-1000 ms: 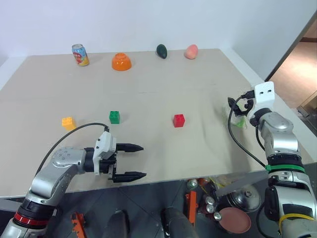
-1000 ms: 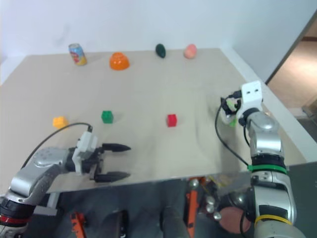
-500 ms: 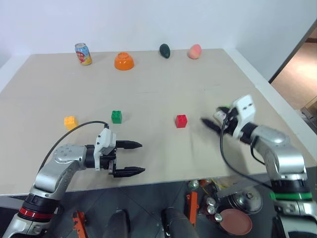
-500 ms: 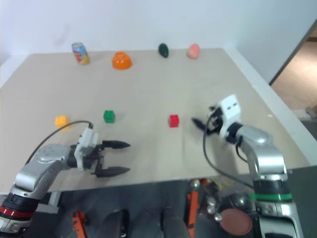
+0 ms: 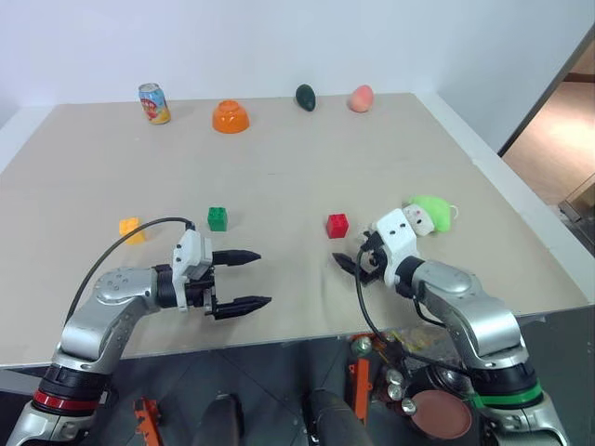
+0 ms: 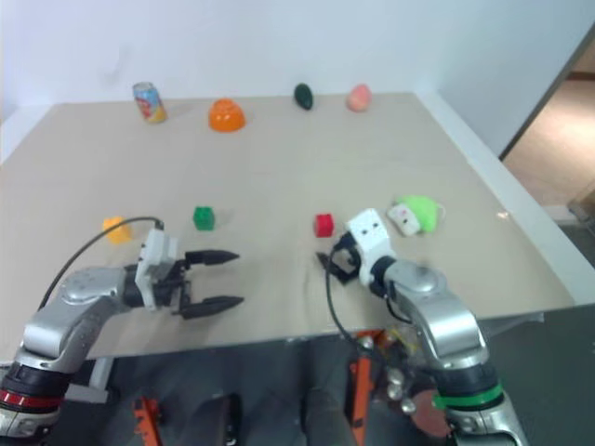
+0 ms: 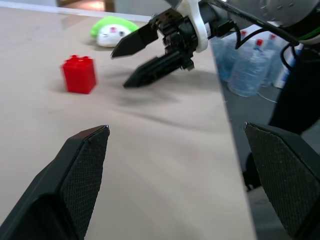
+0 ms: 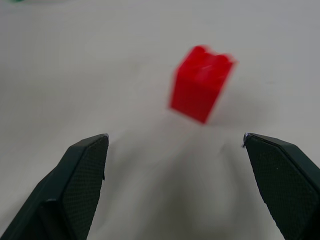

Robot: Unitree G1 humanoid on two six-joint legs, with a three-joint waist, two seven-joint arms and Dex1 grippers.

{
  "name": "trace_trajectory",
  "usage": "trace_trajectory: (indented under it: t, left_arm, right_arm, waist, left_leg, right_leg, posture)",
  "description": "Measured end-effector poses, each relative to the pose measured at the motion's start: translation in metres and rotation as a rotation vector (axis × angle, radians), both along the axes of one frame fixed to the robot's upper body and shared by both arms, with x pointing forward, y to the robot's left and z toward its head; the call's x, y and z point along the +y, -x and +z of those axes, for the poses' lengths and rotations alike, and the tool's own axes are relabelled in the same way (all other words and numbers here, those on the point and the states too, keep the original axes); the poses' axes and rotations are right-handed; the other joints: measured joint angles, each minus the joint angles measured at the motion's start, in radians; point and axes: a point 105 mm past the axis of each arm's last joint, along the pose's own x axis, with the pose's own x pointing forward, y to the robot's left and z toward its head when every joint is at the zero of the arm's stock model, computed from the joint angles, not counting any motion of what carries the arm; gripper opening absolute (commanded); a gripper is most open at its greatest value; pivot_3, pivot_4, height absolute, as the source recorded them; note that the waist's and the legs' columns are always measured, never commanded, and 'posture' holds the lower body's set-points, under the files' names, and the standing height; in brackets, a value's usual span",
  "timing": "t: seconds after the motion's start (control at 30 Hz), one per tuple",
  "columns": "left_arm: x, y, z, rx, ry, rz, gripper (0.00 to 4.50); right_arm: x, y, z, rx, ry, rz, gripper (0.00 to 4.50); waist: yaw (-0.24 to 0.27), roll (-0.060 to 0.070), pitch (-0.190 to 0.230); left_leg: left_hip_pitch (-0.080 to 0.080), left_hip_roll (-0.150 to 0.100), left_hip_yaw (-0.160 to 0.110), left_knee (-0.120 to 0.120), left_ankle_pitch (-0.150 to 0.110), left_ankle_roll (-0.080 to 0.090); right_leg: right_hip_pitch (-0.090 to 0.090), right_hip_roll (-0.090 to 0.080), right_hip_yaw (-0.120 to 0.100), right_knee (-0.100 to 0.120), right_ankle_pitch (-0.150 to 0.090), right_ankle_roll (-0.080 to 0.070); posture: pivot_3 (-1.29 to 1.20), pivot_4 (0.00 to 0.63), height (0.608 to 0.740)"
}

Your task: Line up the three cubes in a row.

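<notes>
tan table [image 5: 297,158] | on it: yellow cube [image 5: 131,229], green cube [image 5: 217,218], red cube [image 5: 337,226], mushroom toy [image 5: 428,215], can [image 5: 152,103], bowl [image 5: 230,116]

Looks like lab or test room to me. Plain beige bench [image 5: 307,158] against bare white wall [image 5: 279,42]. Toy props along far edge: soda can [image 5: 153,103], orange bowl [image 5: 230,116], dark avocado [image 5: 305,97], peach [image 5: 360,98]. Water bottles [image 7: 247,67] on floor beside bench.
</notes>
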Motion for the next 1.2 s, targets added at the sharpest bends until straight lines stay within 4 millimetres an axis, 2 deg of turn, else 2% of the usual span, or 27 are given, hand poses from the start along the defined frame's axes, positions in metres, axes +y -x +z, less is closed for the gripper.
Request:
trace_trajectory:
  t: [0.13, 0.3, 0.57, 0.67, 0.8, 1.07, 1.2]
  left_arm:
    - [0.002, -0.005, 0.000, -0.009, 0.016, 0.042, 4.48]
    - [0.002, -0.009, 0.001, -0.013, 0.033, 0.080, 4.48]
    - [0.009, -0.011, 0.000, -0.009, 0.041, 0.127, 4.48]
    - [0.009, -0.010, 0.000, -0.010, 0.042, 0.132, 4.48]
    - [0.008, -0.006, 0.000, -0.005, 0.043, 0.139, 4.48]
    - [0.017, -0.007, 0.001, -0.004, 0.054, 0.188, 4.48]
    - [0.018, -0.007, 0.004, -0.014, 0.065, 0.204, 4.48]
  right_arm:
    - [-0.005, -0.004, -0.001, 0.006, 0.003, -0.031, 4.47]
    - [0.000, -0.010, 0.001, 0.008, -0.024, -0.041, 4.47]
    - [0.004, -0.022, -0.017, 0.072, -0.047, -0.089, 4.47]
    - [0.005, -0.029, -0.018, 0.075, -0.049, -0.113, 4.47]
    - [0.012, -0.040, -0.013, 0.060, -0.063, -0.123, 4.47]
    - [0.024, -0.047, -0.016, 0.073, -0.088, -0.107, 4.47]
    - [0.024, -0.050, -0.017, 0.073, -0.083, -0.106, 3.28]
  waist:
    - [0.000, 0.000, 0.000]
    - [0.000, 0.000, 0.000]
    - [0.000, 0.000, 0.000]
    - [-0.001, 0.000, 0.000]
    - [0.000, 0.000, 0.000]
    - [-0.001, 0.000, 0.000]
    - [0.000, 0.000, 0.000]
  left_leg:
    - [-0.001, 0.000, 0.000, -0.002, 0.000, 0.000]
    - [-0.001, 0.000, 0.000, -0.002, 0.000, 0.000]
    - [-0.001, 0.000, 0.000, -0.001, 0.000, 0.000]
    - [-0.001, 0.000, 0.000, -0.001, 0.000, 0.000]
    - [-0.001, 0.000, 0.000, -0.002, 0.000, 0.000]
    - [-0.001, 0.000, 0.000, -0.002, 0.000, 0.000]
    - [-0.001, 0.000, 0.000, -0.002, 0.000, 0.000]
  right_leg:
    - [-0.001, 0.000, 0.000, 0.000, -0.001, 0.001]
    - [-0.001, 0.001, 0.000, 0.000, -0.001, 0.001]
    - [0.000, 0.000, 0.000, 0.000, -0.001, 0.001]
    - [-0.001, 0.000, 0.000, 0.000, -0.001, 0.001]
    - [-0.001, 0.001, 0.000, 0.000, -0.001, 0.001]
    - [-0.001, 0.000, 0.000, 0.000, -0.001, 0.001]
    - [-0.001, 0.000, 0.000, 0.000, -0.001, 0.001]
  posture:
    - [0.00, 0.150, 0.738]
    - [0.00, 0.150, 0.738]
    - [0.00, 0.150, 0.738]
    - [0.00, 0.150, 0.738]
    - [0.00, 0.150, 0.738]
    - [0.00, 0.150, 0.738]
    - [0.00, 0.150, 0.738]
